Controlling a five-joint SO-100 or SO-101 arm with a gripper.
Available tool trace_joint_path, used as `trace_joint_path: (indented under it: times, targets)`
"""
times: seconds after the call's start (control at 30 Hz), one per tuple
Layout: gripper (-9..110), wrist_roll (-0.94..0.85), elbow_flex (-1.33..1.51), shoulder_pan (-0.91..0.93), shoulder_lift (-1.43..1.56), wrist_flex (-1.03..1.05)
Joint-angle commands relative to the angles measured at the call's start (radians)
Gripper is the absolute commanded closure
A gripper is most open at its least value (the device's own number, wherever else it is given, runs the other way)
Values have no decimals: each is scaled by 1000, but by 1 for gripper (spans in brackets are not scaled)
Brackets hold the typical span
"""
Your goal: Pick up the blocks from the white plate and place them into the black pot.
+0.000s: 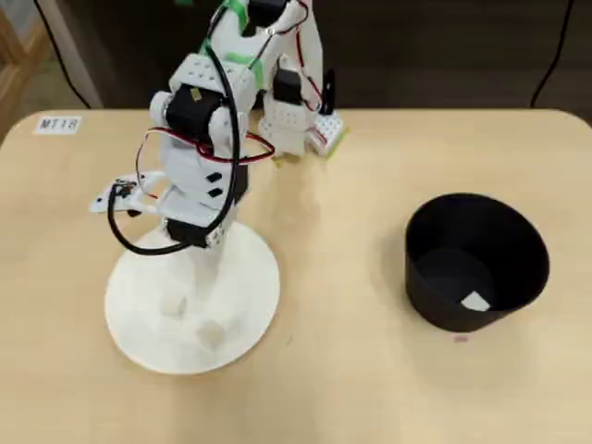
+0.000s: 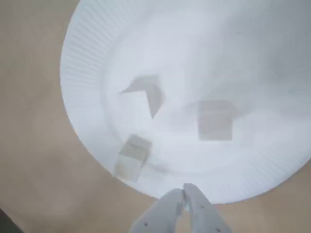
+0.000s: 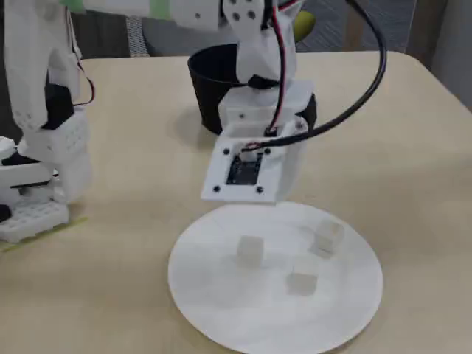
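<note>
The white plate (image 1: 134, 324) (image 2: 82, 73) (image 3: 195, 291) lies on the left of the table in the overhead view. Three small pale blocks rest on it in the wrist view: one (image 2: 146, 92), one (image 2: 215, 120) and one near the rim (image 2: 132, 156). The fixed view shows the same three (image 3: 249, 251) (image 3: 327, 236) (image 3: 302, 279). My gripper (image 2: 183, 191) hovers over the plate's rim, shut and empty, apart from the blocks. The black pot (image 1: 518, 240) (image 3: 210, 81) stands at the right in the overhead view, with one block (image 1: 474, 302) inside.
The arm's base (image 1: 291, 120) stands at the table's back edge. A black cable loop (image 1: 139, 236) hangs from the wrist over the plate. A label (image 1: 57, 123) is stuck at the back left corner. Bare tabletop lies between plate and pot.
</note>
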Motion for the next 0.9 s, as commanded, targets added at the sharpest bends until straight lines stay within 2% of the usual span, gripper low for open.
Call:
trace_joint_path:
  times: [0.0, 0.13, 0.43, 0.7, 0.87]
  targets:
    - [104, 97, -52, -2, -3, 14]
    - [104, 164, -97, -34, -51, 14]
    - [103, 187, -216, -64, -189, -15]
    - [79, 166, -325, -46, -282, 14]
    - [74, 164, -337, -49, -302, 41]
